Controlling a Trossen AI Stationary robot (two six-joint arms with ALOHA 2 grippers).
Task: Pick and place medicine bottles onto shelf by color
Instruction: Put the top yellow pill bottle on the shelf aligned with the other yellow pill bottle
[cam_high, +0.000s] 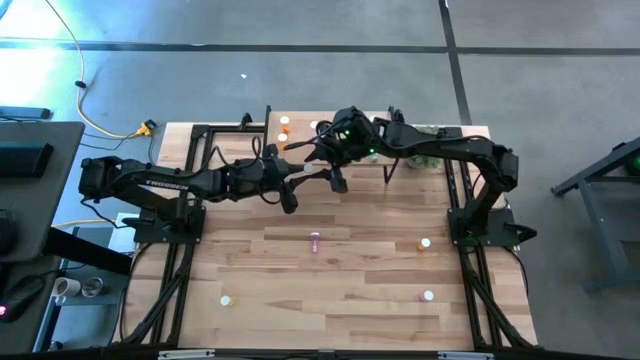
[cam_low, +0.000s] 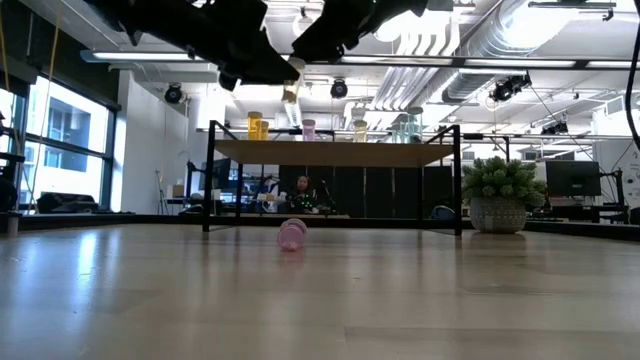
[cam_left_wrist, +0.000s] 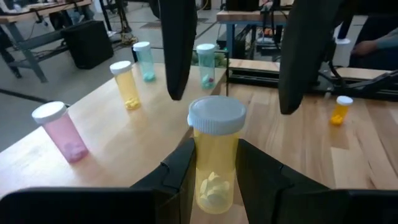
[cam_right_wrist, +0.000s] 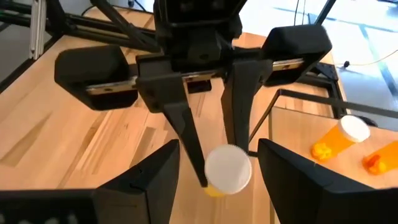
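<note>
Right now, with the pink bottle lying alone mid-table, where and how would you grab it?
I'd take the pink bottle across its body, straight down from above. It lies on its side, long axis pointing toward the shelf, so the fingers should close on its left and right flanks. The left gripper holds a yellow bottle by the shelf, the open right gripper facing it.

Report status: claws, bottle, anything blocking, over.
Left claw shut on yellow bottle, upright. Right claw open, fingers either side of that bottle, not gripping. Shelf already holds several bottles; nothing seen blocking.
</note>
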